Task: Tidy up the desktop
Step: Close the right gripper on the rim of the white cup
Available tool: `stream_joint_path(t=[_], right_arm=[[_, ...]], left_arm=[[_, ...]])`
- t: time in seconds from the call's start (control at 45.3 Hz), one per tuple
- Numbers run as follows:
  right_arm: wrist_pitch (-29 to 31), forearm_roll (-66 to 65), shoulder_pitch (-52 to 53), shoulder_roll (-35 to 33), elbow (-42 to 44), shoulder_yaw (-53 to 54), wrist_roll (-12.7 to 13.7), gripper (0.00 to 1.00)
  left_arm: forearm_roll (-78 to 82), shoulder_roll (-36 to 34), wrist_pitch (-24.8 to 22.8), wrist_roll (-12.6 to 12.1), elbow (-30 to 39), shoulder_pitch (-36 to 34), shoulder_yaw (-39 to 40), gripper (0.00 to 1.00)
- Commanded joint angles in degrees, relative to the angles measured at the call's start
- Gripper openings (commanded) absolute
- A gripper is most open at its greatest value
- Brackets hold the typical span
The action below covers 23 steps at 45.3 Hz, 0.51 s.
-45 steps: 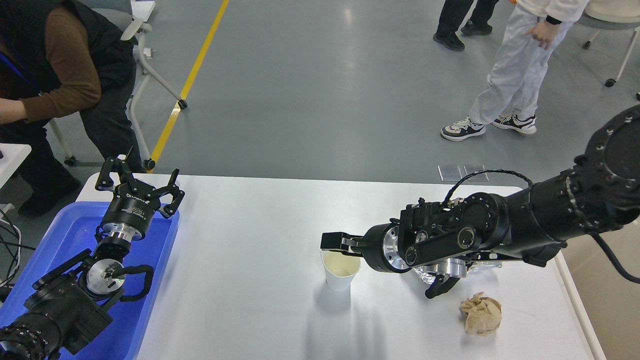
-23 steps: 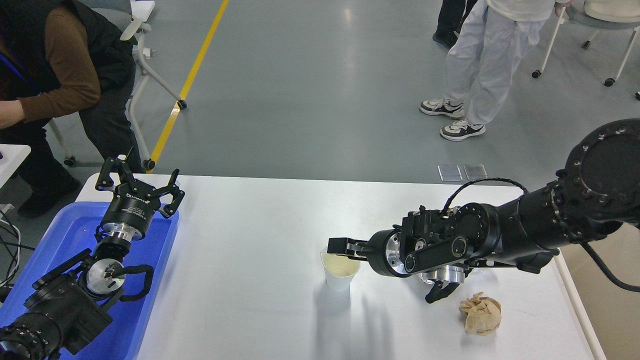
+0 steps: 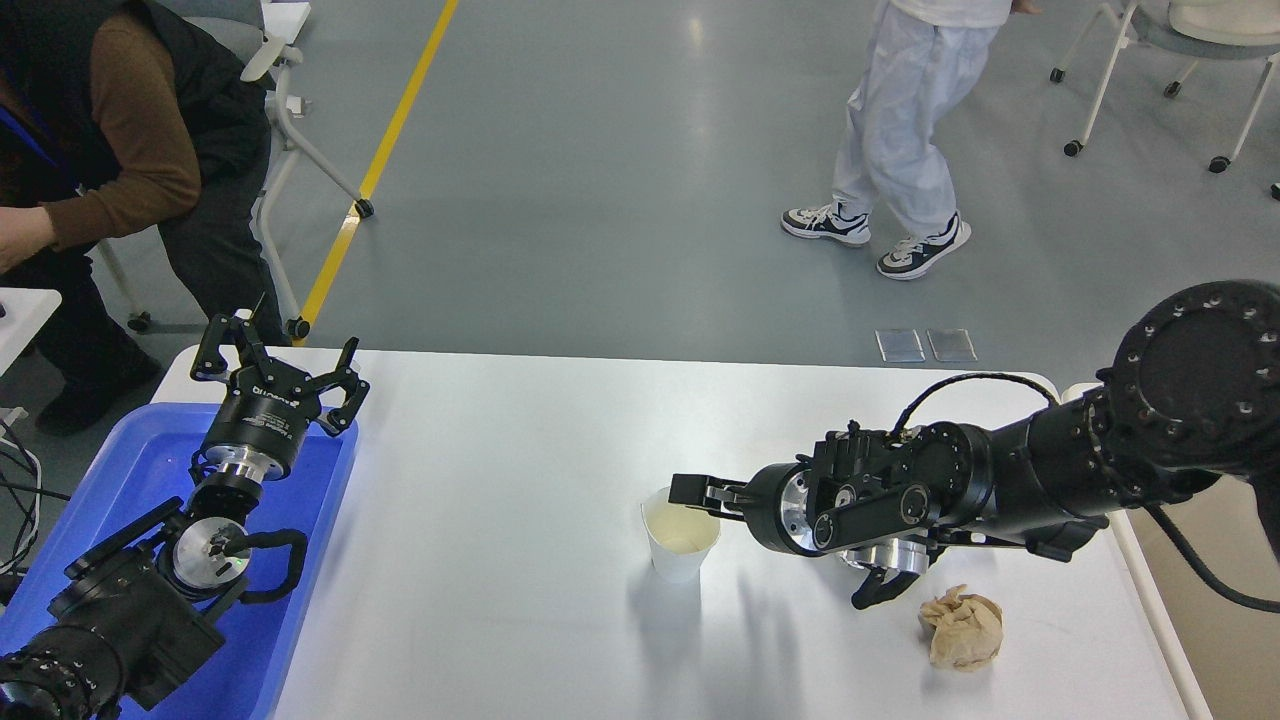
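The white desktop [image 3: 520, 480] fills the middle of the head view. A white paper cup [image 3: 680, 545] stands upright on it, right of centre. A crumpled brown paper ball [image 3: 962, 628] lies near the front right. My right gripper [image 3: 692, 492] reaches in from the right, level with the cup's rim at its right edge; it is seen side-on, so its fingers cannot be told apart. My left gripper [image 3: 278, 362] is open and empty above the far corner of the blue tray.
A blue plastic tray [image 3: 150, 470] sits at the desktop's left edge under my left arm. A beige bin [image 3: 1215, 610] stands off the right edge. A seated person [image 3: 110, 150] is at the back left; another person [image 3: 890, 130] walks behind the table.
My right gripper has drawn back to the right, from over the cup's mouth to its right rim. The cup has stayed put. The person behind has walked left.
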State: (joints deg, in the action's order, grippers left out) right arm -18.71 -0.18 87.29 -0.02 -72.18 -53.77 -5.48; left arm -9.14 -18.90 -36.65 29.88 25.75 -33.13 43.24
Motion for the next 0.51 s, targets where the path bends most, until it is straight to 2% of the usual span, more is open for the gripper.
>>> stream_joint_path(t=[0.0,0.485], right_arm=[[-1.3,-0.2,-1.5,0.0,1.0,-0.5,-0.4,0.99],[-3.3,1.1,-0.4,0.0,0.6,-1.3,-0.7,0.99]], left_arm=[[0.0,0.0,0.0,0.0,0.0,0.0,0.0,1.0],[0.0,0.0,0.0,0.0,0.0,0.0,0.0,1.0]])
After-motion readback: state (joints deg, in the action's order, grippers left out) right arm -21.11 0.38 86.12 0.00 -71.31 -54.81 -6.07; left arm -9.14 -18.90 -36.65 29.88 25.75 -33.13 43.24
